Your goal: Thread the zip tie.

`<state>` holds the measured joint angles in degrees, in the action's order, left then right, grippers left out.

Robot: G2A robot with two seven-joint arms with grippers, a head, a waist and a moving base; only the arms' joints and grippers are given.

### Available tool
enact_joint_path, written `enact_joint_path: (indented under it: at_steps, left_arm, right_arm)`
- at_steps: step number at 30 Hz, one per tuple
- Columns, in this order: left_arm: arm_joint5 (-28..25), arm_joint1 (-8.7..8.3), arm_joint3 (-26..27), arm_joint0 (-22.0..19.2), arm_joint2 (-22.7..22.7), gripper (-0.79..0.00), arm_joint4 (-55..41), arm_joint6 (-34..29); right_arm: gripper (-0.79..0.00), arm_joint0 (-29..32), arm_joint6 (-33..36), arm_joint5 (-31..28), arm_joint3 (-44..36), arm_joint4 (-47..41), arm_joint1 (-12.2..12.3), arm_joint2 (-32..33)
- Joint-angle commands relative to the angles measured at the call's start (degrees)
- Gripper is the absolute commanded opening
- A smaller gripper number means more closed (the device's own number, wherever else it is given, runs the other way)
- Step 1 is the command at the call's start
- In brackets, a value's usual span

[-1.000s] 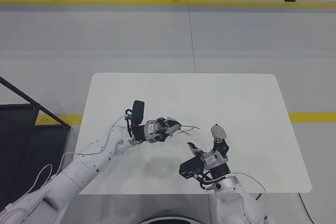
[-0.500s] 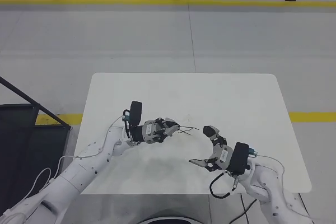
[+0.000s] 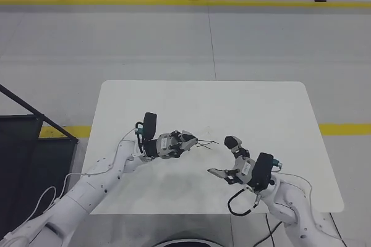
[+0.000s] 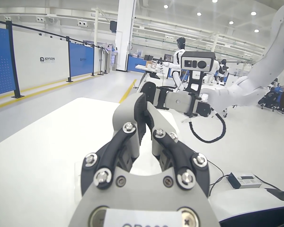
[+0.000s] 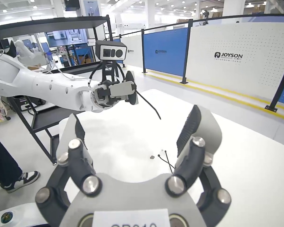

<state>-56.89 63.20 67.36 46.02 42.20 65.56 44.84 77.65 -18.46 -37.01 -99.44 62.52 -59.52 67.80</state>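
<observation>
**Left gripper clamps the zip tie; right gripper stands wide, facing its free end**

The left gripper [image 4: 145,109] is closed, its dark pads pressed together on one end of the zip tie [image 5: 149,103]. It holds the tie in the air above the white table [image 3: 266,105]. The rest of the tie juts out as a thin black strip, drooping slightly towards the right gripper [image 5: 136,121]. That gripper's fingers are spread wide with nothing between them, and it sits near the strip's tip without touching it.

The zip tie is probably very light, springy rather than limp, and smooth enough to slide in a loose hold. A pinch far from the tip would let it bend and wander. In my judgement the best hold is close behind the free end, on the flat faces, leaving just enough tip clear to feed through the head.

The clamped end is buried between the left pads, so I cannot tell whether the head or the tail is held. The locking slot is too small to make out. From above, the strip [image 3: 205,144] shows as fine dark lines beside the left gripper [image 3: 191,139], hard to tell from its own shadow.

Thin black strands, likely spare ties [image 5: 166,160], lie on the table partly behind a right finger, with a small speck [image 5: 152,157] beside them.
</observation>
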Motion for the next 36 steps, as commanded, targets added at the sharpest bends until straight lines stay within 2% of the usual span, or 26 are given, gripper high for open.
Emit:
enact_joint_path:
  at_steps: [1,3,5,14,17,25,28,29,30,31,32,36]
  left_arm:
    - [0.4,-0.03,1.0,0.6,0.6,-0.785,-0.9,-1.6]
    - [0.5,-0.05,1.6,1.1,1.2,-0.785,-1.6,-3.0]
    - [0.3,-0.04,2.1,1.5,1.7,-0.785,-2.2,-4.1]
    - [-0.6,0.22,3.0,2.6,3.6,-0.785,-3.6,-7.5]
    - [-0.7,0.37,3.1,2.8,4.1,-0.785,-3.9,-8.4]
    - [-1.1,0.79,3.3,3.5,5.3,-0.785,-4.4,-10.0]
    - [-0.7,1.01,3.4,3.9,5.8,-0.351,-4.8,-9.8]
    - [-0.7,1.10,3.4,4.0,5.9,-0.175,-5.0,-9.7]
    - [-0.5,1.19,3.4,4.2,6.1,-0.086,-5.3,-9.4]
    - [-0.5,1.30,3.4,4.4,6.2,-0.037,-5.6,-9.1]
    - [-0.8,1.41,3.4,4.5,6.2,-0.022,-5.9,-8.8]
    - [-1.1,1.88,3.0,4.6,5.8,-0.040,-7.1,-8.3]
  right_arm:
    - [-0.222,-0.6,1.3,-0.8,0.8,-2.3,-0.1,-0.1]
    - [-0.305,-1.1,3.1,-1.9,1.5,-4.7,-0.2,-0.3]
    - [-0.428,-1.8,5.3,-2.6,2.1,-6.7,-0.3,-0.5]
    - [-0.739,-4.0,8.8,-4.1,3.2,-10.7,-0.8,-1.1]
    - [-0.785,-4.2,8.9,-4.2,3.3,-10.8,-0.9,-1.2]
    - [-0.785,-4.4,9.5,-5.2,3.6,-11.3,-1.2,-1.1]
    - [-0.785,-4.4,8.9,-4.8,3.8,-11.7,-1.4,-0.9]
    - [-0.785,-4.3,8.5,-4.5,3.9,-11.7,-1.4,-0.8]
    - [-0.785,-4.2,7.9,-4.1,3.9,-11.7,-1.5,-0.8]
    - [-0.785,-4.1,7.3,-3.8,3.9,-11.5,-1.6,-0.7]
    - [-0.785,-4.0,6.7,-3.5,3.9,-11.4,-1.6,-0.6]
    - [-0.785,-3.6,4.8,-2.7,4.0,-11.4,-1.9,-0.4]
